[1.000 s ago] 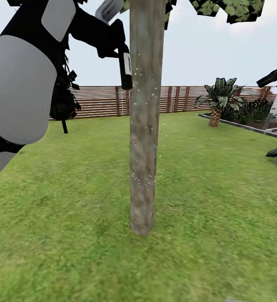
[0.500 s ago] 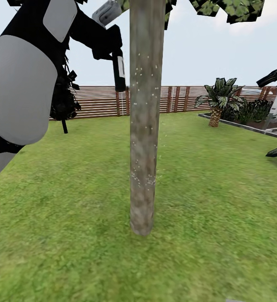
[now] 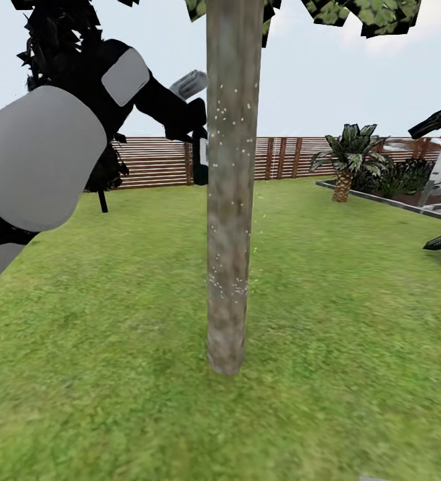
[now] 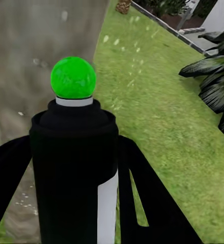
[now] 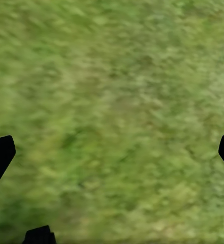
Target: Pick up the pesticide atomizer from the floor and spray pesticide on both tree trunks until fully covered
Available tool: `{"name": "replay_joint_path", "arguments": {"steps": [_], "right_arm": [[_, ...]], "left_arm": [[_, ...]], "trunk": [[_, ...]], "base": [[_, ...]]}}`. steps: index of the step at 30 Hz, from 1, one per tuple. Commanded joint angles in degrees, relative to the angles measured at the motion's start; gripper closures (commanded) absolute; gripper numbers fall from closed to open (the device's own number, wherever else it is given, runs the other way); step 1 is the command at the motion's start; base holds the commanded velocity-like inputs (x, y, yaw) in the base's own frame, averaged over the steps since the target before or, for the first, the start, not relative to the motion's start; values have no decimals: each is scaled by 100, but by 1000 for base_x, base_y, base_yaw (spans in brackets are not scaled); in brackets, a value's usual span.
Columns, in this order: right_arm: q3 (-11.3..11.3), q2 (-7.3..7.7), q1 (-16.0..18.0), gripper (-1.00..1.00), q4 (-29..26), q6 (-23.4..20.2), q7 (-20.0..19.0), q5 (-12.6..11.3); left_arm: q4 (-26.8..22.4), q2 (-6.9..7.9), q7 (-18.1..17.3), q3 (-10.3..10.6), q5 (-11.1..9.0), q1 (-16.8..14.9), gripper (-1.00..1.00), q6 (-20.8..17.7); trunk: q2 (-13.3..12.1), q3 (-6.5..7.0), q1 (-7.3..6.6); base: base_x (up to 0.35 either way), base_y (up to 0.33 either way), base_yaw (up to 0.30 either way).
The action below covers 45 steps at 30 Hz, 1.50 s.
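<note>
Green lawn (image 3: 113, 347) runs back to a brown slatted fence (image 3: 154, 160). At the left of the tree trunk (image 3: 232, 187), just beside it, the pesticide atomizer (image 4: 74, 168) sits clamped between the left gripper's (image 3: 195, 137) black fingers (image 4: 142, 193), its green spot (image 4: 73, 77) facing the bark. White specks dot the trunk. The right gripper (image 5: 112, 152) is spread wide above grass. A short palm (image 3: 346, 164) stands far right.

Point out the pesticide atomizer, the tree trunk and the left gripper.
pesticide atomizer (image 4: 74, 168): left wrist view, on its black body.
tree trunk (image 3: 230, 200): head view, mid-height on the speckled bark.
left gripper (image 4: 74, 203): left wrist view, between the black fingers clamping the bottle.
</note>
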<state>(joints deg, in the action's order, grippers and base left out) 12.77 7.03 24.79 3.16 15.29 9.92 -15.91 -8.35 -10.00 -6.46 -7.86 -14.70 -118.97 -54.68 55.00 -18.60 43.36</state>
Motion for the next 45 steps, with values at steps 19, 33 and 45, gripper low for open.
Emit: {"name": "replay_joint_path", "arguments": {"steps": [19,33,45], "right_arm": [[0,0,0,-100,0,0,1,0],[0,0,0,-100,0,0,1,0],[0,0,0,-100,0,0,1,0]], "left_arm": [[659,0,-177,4,21,15,100,594],[659,0,-1210,27,198,104,100,613],[647,0,-1192,188,1591,559,100,712]], "trunk": [[1,1,-1],[1,1,-1],[1,1,-1]], "base": [[0,0,0],[0,0,0],[0,0,0]]}}
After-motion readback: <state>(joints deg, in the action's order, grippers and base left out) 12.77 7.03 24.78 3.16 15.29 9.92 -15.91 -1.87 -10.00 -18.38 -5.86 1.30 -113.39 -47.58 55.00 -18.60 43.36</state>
